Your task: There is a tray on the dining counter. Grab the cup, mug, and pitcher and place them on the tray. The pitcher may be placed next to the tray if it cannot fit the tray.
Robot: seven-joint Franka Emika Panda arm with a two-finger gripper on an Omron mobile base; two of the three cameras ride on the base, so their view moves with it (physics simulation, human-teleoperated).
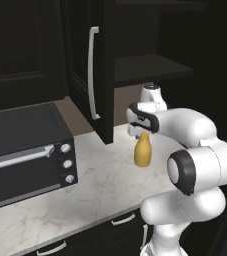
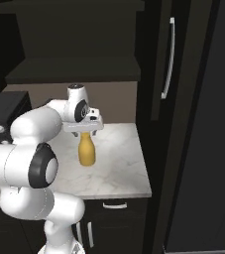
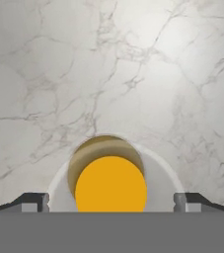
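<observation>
- Pitcher stands upright on the marble counter, right of the toaster oven.
- Fingers spread wide, released, directly above the pitcher's neck.
- Pitcher's contents: cannot tell.

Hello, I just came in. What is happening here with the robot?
The white robot arm holds its gripper open directly above the amber pitcher, one finger on each side of the neck, not yet closed on it. The pitcher stands upright on a marble counter, to the right of a black toaster oven. It looks ready to grasp the pitcher.
</observation>
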